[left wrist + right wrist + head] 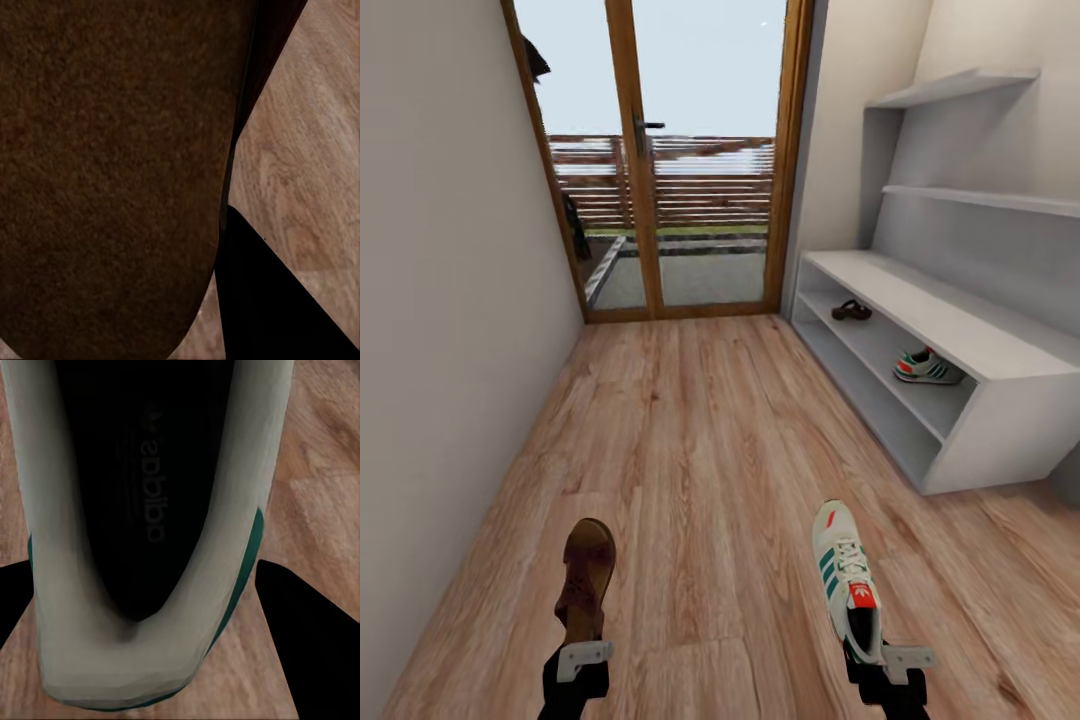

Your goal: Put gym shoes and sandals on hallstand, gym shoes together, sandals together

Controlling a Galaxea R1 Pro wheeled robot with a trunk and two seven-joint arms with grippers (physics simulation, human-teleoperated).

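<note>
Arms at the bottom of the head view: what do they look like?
Both arms are black. Each ends in a pale grey bracket-like plate: the left gripper and the right gripper. In the wrist views the jaws show as plain black wedges. No cables or markings show.

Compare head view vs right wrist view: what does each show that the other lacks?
Head view alone: the hallstand with a sandal and a gym shoe on its shelf, the glass door, and the left gripper holding the other sandal.

Right wrist alone: the insole logo.

Both: the held gym shoe and the floor.
</note>
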